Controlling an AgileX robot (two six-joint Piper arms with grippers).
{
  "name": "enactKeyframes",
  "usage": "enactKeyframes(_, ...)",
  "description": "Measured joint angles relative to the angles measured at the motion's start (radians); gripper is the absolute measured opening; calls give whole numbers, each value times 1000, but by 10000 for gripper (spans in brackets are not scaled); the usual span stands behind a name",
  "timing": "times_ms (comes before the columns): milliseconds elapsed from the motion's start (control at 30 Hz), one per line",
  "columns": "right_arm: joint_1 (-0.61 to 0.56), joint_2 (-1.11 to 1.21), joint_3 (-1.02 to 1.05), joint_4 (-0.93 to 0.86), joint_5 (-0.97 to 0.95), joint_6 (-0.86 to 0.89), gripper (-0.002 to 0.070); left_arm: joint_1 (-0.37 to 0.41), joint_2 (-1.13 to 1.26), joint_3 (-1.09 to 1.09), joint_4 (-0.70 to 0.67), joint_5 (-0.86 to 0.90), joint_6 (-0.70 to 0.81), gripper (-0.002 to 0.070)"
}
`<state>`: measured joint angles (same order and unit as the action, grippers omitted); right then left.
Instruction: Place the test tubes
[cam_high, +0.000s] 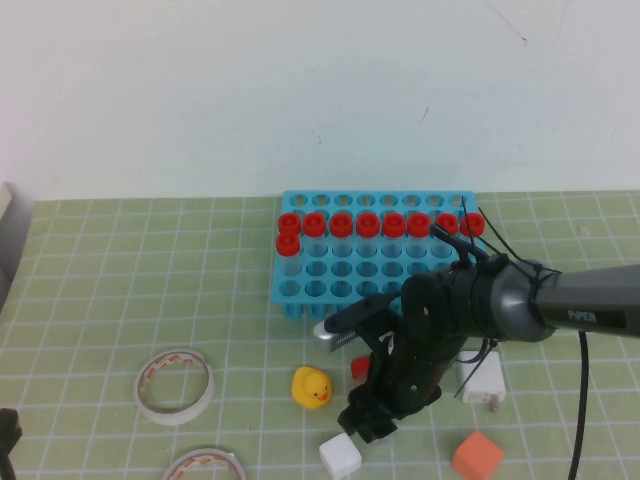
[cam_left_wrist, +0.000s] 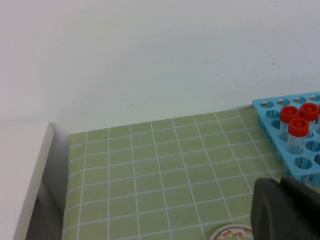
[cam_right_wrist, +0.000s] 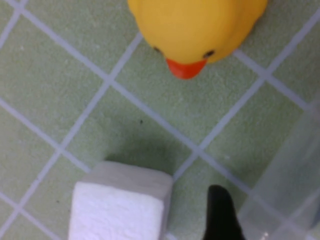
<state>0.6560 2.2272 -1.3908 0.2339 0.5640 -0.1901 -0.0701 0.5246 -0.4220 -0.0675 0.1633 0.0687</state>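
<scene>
Writing: "PIPER" is read on the right arm (cam_high: 590, 315).
Rack tubes: 9 red-capped tubes (cam_high: 367, 224) are held upright, caps up, in the blue rack (cam_high: 300, 290). 8 are set in 1 row, and 1 is in the next row nearer the robot, at the left end.
Loose tube: its red cap (cam_high: 360, 368) is seen on the mat (cam_high: 100, 300) just in front of the rack. The clear body (cam_right_wrist: 285, 185) seems to lie flat, long axis running from the cap toward the near edge, largely hidden under the arm.
Right gripper (cam_high: 362, 420): lowered over the loose tube, between the duck (cam_high: 312, 387) and the adapter (cam_high: 483, 380), above the white cube (cam_high: 340, 456). The jaws are spread wide, and 1 black fingertip (cam_right_wrist: 220, 212) is seen just beside the clear body.
Left gripper (cam_left_wrist: 285, 210): parked at the near left of the mat, fingers closed.
Other: 2 tape rolls (cam_high: 175, 385) and an orange cube (cam_high: 477, 455).
</scene>
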Motion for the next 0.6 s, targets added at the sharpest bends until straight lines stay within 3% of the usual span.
enactKeyframes(267, 0, 0, 0, -9, 0, 2, 237, 0, 0, 0, 0, 0, 0, -1)
enactKeyframes(600, 0, -8, 0, -9, 16, 2, 235, 0, 0, 0, 0, 0, -2, -1)
